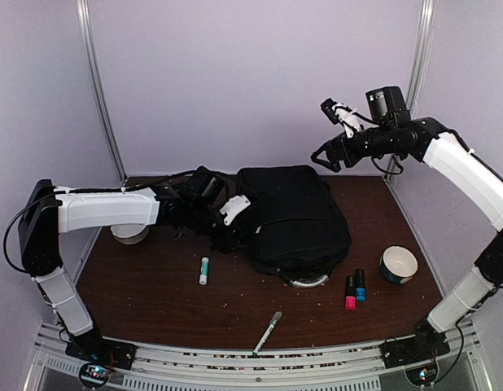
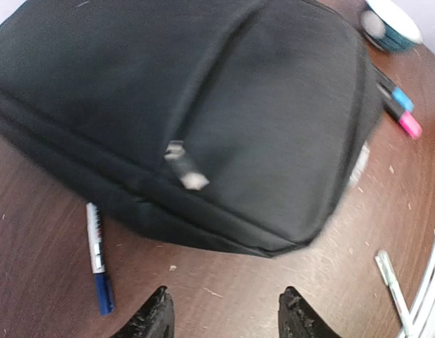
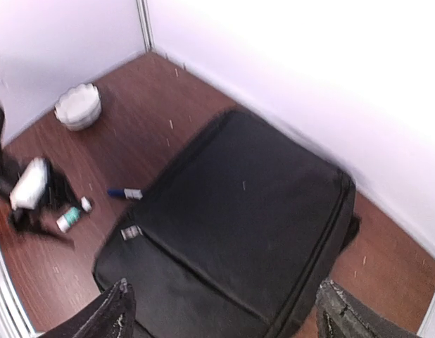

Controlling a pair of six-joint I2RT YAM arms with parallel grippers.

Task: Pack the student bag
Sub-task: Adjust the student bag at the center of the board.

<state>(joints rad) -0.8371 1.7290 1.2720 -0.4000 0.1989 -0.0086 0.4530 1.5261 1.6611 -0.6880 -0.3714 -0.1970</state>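
Observation:
The student bag (image 1: 292, 216) is a large black backpack lying flat in the middle of the table, its grey loop handle (image 1: 308, 281) at the near edge. My left gripper (image 1: 227, 232) hovers low at the bag's left side. In the left wrist view it (image 2: 227, 310) is open over bare wood, just short of the bag (image 2: 203, 105) and its zipper pull (image 2: 186, 169). My right gripper (image 1: 323, 156) is raised high over the bag's far right corner. It (image 3: 224, 310) is wide open and empty, looking down on the bag (image 3: 238, 232).
A glue stick (image 1: 203, 270), a pen (image 1: 267, 332), a pink marker (image 1: 350, 293), a blue marker (image 1: 360, 285) and a teal-rimmed bowl (image 1: 398, 264) lie near the bag. A white bowl (image 1: 129, 233) sits behind the left arm. A blue-capped marker (image 2: 98, 257) lies by the bag's edge.

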